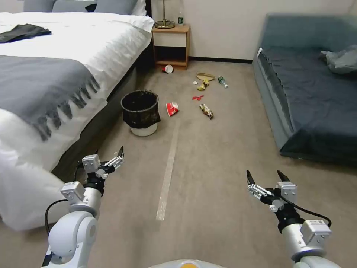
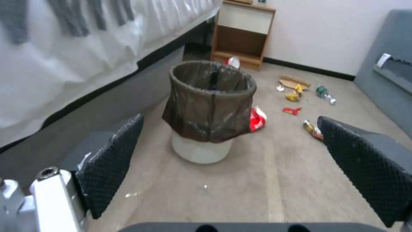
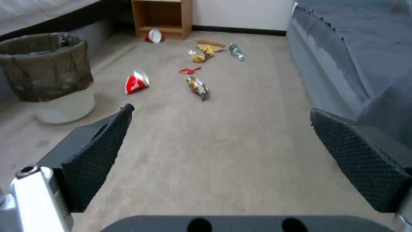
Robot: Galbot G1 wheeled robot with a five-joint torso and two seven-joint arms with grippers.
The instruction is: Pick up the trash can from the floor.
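1. Both grippers are empty with jaws spread apart. Left gripper [image 1: 111, 158] hangs above the floor [image 1: 223, 167] on the near side of the trash can [image 1: 140, 111], near it but not touching. Right gripper [image 1: 267, 178] hangs well apart from the trash can, on its sofa side, and looks idle.
2. In the left wrist view, the trash can [image 2: 209, 109] stands centred between the two dark pads [image 2: 112, 161] of that gripper, so I judge the left arm is lined up for the approach.
3. The trash can stands upright on the floor, just beside the bed [image 1: 67, 74]. Its black bag is folded over the rim, and the white body shows below.
4. A pale tape strip [image 1: 168, 171] runs along the floor on the sofa side of the trash can.
5. A red-and-white paper cup [image 1: 172, 108] lies just beside the trash can; more litter lies beyond it, towards the nightstand [image 1: 171, 44].
6. Progress, as I judge: only the approach is under way. Reaching, gripping and lifting the trash can are not yet done.
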